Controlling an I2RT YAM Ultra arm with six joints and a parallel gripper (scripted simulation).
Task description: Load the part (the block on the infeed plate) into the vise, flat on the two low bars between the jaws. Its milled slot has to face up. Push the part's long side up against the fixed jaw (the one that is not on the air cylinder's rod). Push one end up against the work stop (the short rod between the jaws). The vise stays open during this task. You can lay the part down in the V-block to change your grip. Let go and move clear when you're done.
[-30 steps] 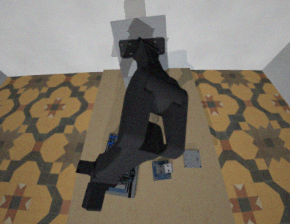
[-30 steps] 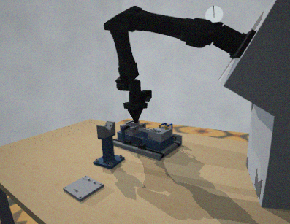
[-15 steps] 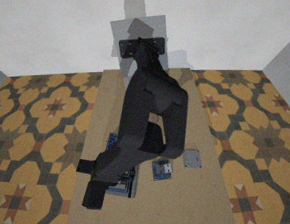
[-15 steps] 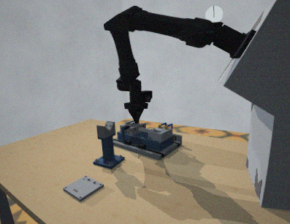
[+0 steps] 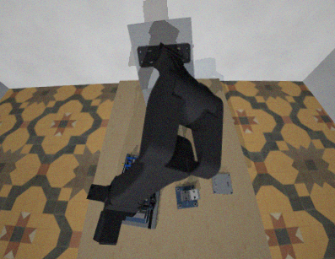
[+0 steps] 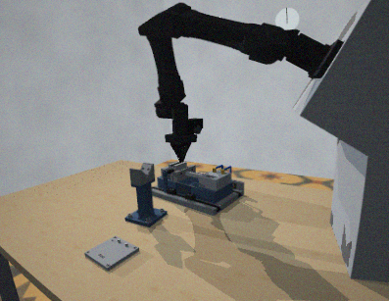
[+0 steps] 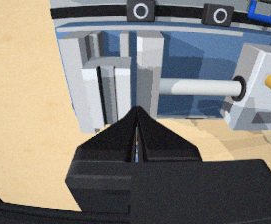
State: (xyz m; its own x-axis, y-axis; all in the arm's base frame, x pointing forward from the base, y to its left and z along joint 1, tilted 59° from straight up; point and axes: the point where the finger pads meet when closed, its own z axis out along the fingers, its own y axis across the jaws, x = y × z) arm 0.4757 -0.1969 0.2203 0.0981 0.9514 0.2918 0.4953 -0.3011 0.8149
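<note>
My gripper [image 6: 181,155] is shut and empty, and points down just above the left end of the vise [image 6: 197,185]. In the wrist view the shut fingertips [image 7: 136,115] hang over the gap between the jaws. A pale grey block, seemingly the part [image 7: 114,91], lies in that gap with a dark lengthwise slot facing up. Its long side lies beside the pale jaw on the left [image 7: 89,97]. The other jaw [image 7: 149,66] sits on the air cylinder's rod [image 7: 198,87], apart from the block. I cannot make out the work stop. The infeed plate [image 6: 112,252] holds nothing.
The V-block on its blue stand [image 6: 144,195] is left of the vise and holds nothing. A large grey housing [image 6: 361,151] carries the arm's base at the right. In the top view the arm hides most of the vise [image 5: 142,212].
</note>
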